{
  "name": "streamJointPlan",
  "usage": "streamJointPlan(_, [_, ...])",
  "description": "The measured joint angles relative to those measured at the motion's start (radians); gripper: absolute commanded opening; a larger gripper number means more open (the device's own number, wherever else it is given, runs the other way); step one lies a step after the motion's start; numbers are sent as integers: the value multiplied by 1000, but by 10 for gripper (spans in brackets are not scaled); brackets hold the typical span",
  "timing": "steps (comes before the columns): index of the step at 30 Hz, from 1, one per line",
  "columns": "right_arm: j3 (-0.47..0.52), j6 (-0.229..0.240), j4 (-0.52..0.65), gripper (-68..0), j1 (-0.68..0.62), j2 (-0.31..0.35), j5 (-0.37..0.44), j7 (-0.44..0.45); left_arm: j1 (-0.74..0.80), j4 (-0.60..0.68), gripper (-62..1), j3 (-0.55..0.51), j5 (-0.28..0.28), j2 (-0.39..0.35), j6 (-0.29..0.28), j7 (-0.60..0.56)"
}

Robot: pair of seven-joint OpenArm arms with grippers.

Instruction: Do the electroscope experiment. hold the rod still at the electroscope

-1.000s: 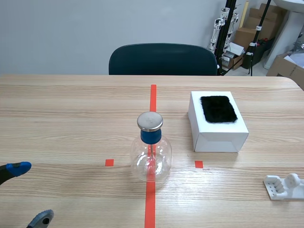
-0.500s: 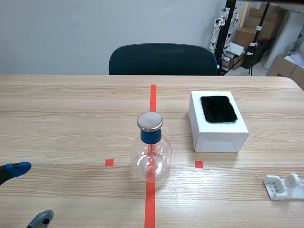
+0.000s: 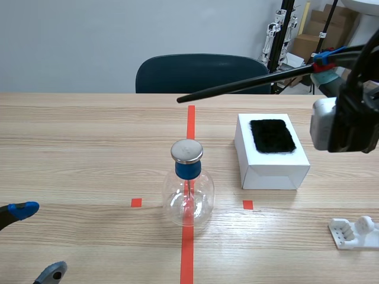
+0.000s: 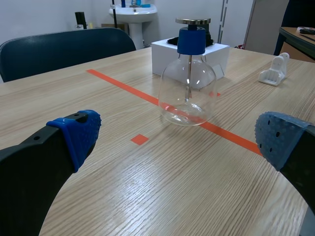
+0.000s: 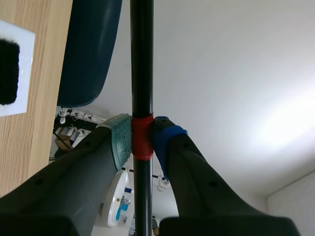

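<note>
The black rod [image 3: 249, 83] is hanging slanted in the air, its tip showing clear of the electroscope [image 3: 188, 189] and its metal cap; its depth is hard to judge. The right gripper [image 5: 142, 137] is clamping it, and the rod's rear end is running out of view. The left gripper [image 4: 179, 140] is gaping wide, low over the table [image 3: 89, 148].

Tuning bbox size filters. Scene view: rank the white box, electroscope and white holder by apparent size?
Largest: white box.
Next: electroscope, somewhat smaller though nearer the camera.
Smallest: white holder, clearly, despite being nearest of the three.
</note>
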Motion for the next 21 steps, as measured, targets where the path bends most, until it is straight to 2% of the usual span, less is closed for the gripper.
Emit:
streamJointPlan(8, [-123,-1,-53,-636,91,0,-37,3,0,0,14,0,0,0,0,0])
streamJointPlan(11, [-135,-3,-53,-636,93,0,-82,4,0,0,14,0,0,0,0,0])
streamJointPlan(21, [-140,-3,-53,-636,92,16,-115,9,0,0,14,0,0,0,0,0])
